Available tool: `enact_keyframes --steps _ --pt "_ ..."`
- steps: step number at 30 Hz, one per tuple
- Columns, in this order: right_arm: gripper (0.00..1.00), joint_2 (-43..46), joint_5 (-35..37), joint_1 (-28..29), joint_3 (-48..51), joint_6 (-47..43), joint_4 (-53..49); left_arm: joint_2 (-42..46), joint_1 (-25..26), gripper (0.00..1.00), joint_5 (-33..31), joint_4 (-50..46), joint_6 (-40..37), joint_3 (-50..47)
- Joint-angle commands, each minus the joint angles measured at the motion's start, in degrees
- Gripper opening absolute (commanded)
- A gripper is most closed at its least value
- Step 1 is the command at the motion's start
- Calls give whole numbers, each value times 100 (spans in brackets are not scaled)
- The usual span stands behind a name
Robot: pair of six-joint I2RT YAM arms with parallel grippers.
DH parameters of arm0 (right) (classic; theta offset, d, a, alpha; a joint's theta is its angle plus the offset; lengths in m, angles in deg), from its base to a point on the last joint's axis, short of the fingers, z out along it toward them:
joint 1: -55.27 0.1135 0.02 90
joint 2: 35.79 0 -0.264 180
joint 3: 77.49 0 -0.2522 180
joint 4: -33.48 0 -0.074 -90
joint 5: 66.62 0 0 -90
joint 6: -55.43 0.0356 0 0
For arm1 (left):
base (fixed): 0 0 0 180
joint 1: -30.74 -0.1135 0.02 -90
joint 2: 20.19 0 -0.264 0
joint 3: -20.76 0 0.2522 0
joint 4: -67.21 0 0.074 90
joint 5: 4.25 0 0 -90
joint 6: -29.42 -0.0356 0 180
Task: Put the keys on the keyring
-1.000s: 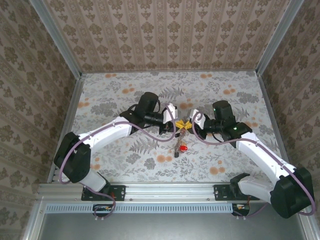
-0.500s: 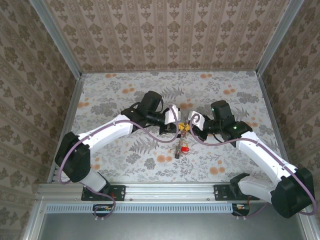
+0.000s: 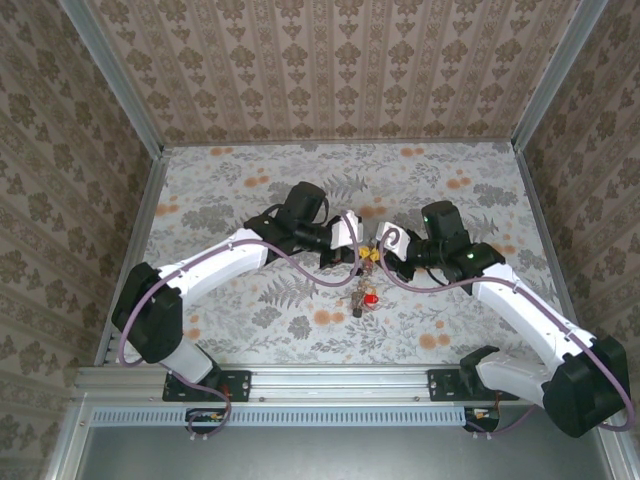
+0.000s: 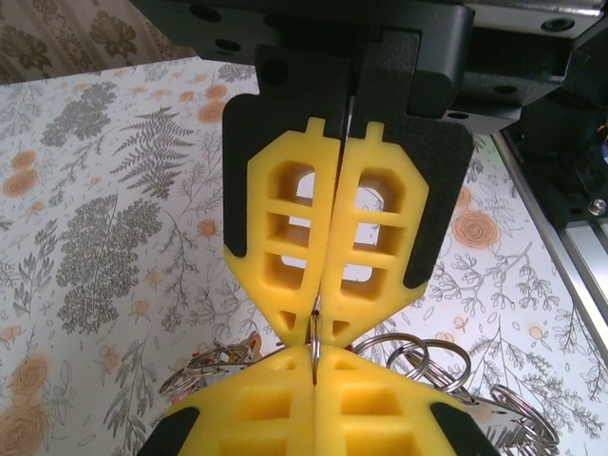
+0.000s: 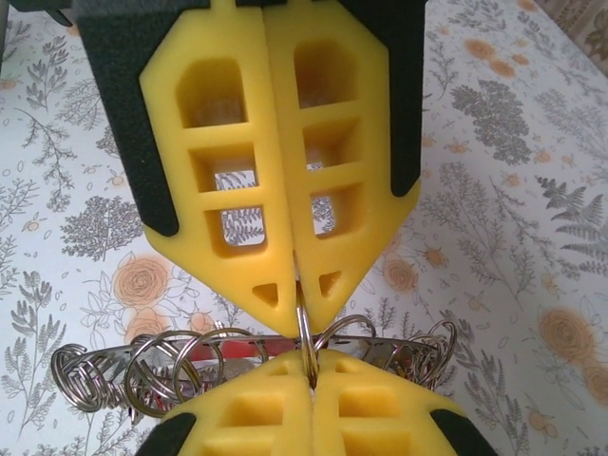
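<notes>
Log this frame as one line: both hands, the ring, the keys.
left hand shut on ring | right hand shut on same ring | hands tip to tip | keys bunched by the tips, red head showing

1. The left end effector (image 4: 313,372) comes up from the bottom edge, its two yellow lattice fingers pressed together.
2. Facing it from above is the right end effector (image 4: 317,321), its yellow fingers also closed, under a black housing.
3. The two sets of tips nearly meet, and both pinch the keyring (image 4: 313,348), a thin grey ring seen edge-on and upright.
4. Silver wire loops (image 4: 418,359) spread out behind the lower fingers on both sides, with a speck of red on the left.
5. Below lies the floral tabletop (image 4: 114,237); an aluminium rail (image 4: 560,223) runs along its right edge.
</notes>
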Motion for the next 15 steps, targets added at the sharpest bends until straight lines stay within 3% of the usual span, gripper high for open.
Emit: enact_keyframes --steps 1,9,15 --pt "10 261 57 5 104 162 583 93 -75 0 383 631 409 -178" --pt "15 363 -178 -93 511 739 1358 222 -148 0 668 1897 1275 -726" --pt "8 324 -299 -156 464 769 1367 284 -201 0 733 2524 1688 -985"
